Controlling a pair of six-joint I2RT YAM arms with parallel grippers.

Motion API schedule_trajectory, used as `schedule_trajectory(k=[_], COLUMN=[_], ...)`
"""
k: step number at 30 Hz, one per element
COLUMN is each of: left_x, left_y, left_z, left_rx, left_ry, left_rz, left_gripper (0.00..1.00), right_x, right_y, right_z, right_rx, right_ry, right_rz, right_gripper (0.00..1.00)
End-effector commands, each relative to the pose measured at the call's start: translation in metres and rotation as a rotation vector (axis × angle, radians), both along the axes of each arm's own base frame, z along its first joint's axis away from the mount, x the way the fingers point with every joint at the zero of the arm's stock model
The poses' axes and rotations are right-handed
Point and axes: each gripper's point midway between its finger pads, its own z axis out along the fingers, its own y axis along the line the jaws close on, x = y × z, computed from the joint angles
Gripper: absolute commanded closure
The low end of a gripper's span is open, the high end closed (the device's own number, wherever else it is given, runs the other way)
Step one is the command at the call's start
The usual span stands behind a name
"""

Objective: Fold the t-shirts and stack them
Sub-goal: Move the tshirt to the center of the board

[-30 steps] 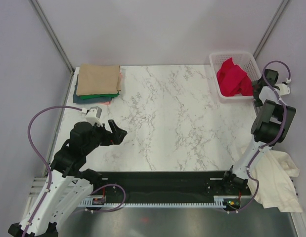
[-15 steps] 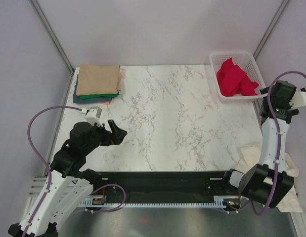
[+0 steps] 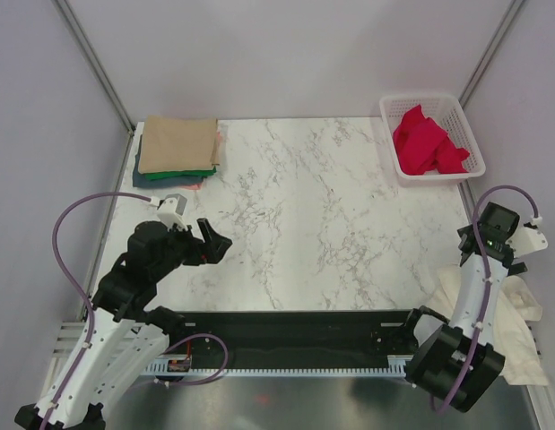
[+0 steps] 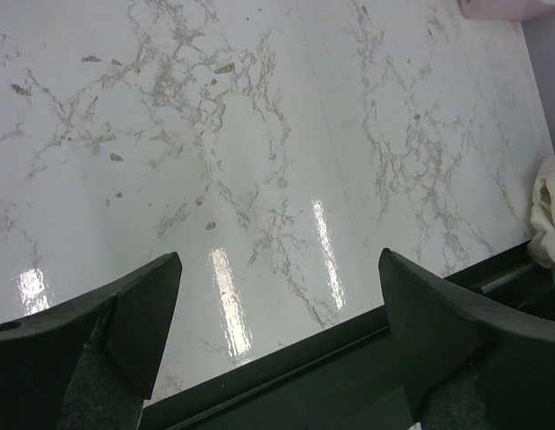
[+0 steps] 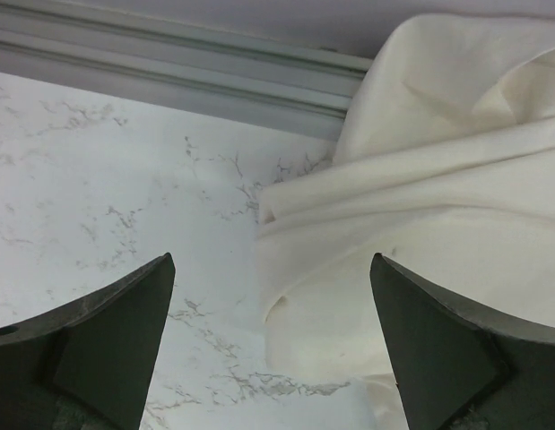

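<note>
A large cream t-shirt (image 3: 513,333) lies crumpled over the table's near right corner; it also shows in the right wrist view (image 5: 420,224) and at the edge of the left wrist view (image 4: 550,215). My right gripper (image 5: 270,260) is open and empty, hovering above the shirt's left edge where it meets the marble. A stack of folded t-shirts (image 3: 177,145), tan on top with green and teal below, sits at the far left corner. My left gripper (image 3: 214,236) is open and empty above the near left of the table, as the left wrist view (image 4: 279,258) shows.
A white mesh basket (image 3: 461,115) holding red cloth (image 3: 423,141) stands at the far right corner. A black rail (image 3: 295,322) runs along the table's near edge. A grey rail (image 5: 169,63) borders the table beside the cream shirt.
My right arm has swung from beside the basket toward the near right, and its open gripper is now over the cream shirt. The left arm has not moved.
</note>
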Motion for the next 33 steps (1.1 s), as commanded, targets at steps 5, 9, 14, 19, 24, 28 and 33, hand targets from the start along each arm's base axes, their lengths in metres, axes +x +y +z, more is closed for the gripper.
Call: schedule_trajectory(k=[5, 9, 14, 19, 24, 28, 33], left_x=[0.004, 0.005, 0.006, 0.007, 0.008, 0.008, 0.008], left_y=[-0.005, -0.004, -0.006, -0.005, -0.001, 0.001, 0.002], left_z=[0.002, 0.003, -0.001, -0.001, 0.000, 0.000, -0.001], left_rx=[0.018, 0.018, 0.023, 0.029, 0.034, 0.034, 0.036], left_ry=[-0.029, -0.034, -0.015, -0.016, -0.028, -0.029, -0.024], left_rz=[-0.037, -0.033, -0.044, -0.033, -0.012, 0.000, 0.003], left_gripper=[0.02, 0.02, 0.02, 0.02, 0.02, 0.02, 0.02], right_x=[0.017, 0.020, 0.049, 0.084, 0.088, 0.076, 0.082], right_y=[0.020, 0.037, 0.094, 0.203, 0.283, 0.344, 0.339], right_z=[-0.083, -0.092, -0.079, -0.022, 0.042, 0.086, 0.143], right_rx=[0.210, 0.244, 0.324, 0.386, 0.402, 0.397, 0.293], right_ry=[0.099, 0.037, -0.072, -0.250, -0.361, -0.422, -0.500], right_rz=[0.086, 0.147, 0.298, 0.590, 0.768, 0.952, 0.971], right_gripper=[0.06, 0.52, 1.00, 1.00, 1.00, 1.00, 1.00])
